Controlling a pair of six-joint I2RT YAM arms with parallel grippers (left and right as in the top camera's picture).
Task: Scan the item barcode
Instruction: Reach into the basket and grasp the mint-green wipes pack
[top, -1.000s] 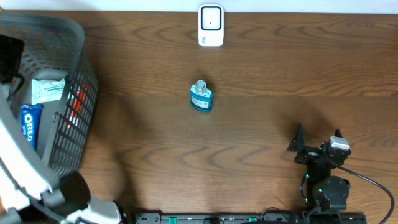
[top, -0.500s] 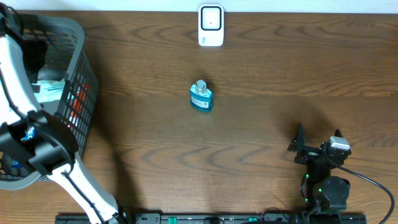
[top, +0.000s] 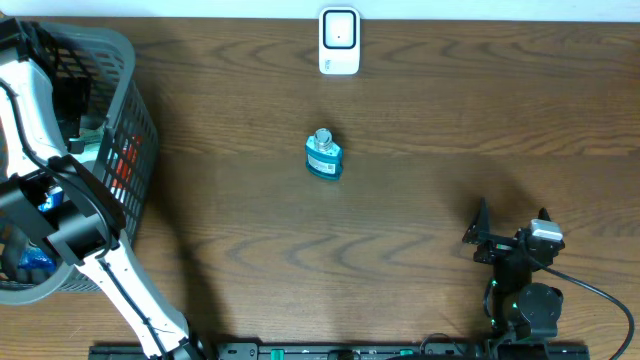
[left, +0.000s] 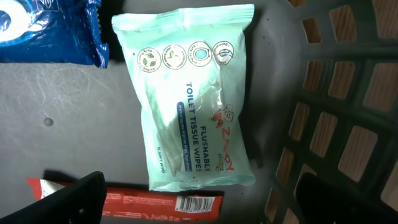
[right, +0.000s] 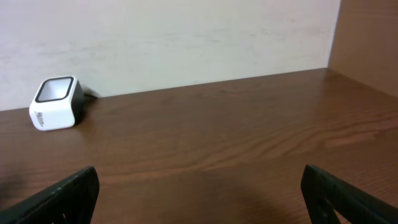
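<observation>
Left gripper (left: 203, 200), jaws spread and empty, above wipes pack (left: 193, 99) in basket (top: 132, 108) at tabletop's left edge, between blue packet (left: 43, 31) and red packet (left: 155, 203). Right gripper (right: 200, 198) likewise spread. Scanner (top: 339, 42) at far edge.

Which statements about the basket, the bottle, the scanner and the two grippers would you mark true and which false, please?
1. The left gripper hangs open above the wipes pack inside the basket. True.
2. The blue bottle lies in the basket. False: it stands on the bare table, in front of the scanner.
3. The right gripper is shut on the scanner. False: it is open and empty, and the scanner sits well away at the table's far edge.
4. A red packet showing a barcode lies beside the wipes pack. True.
</observation>
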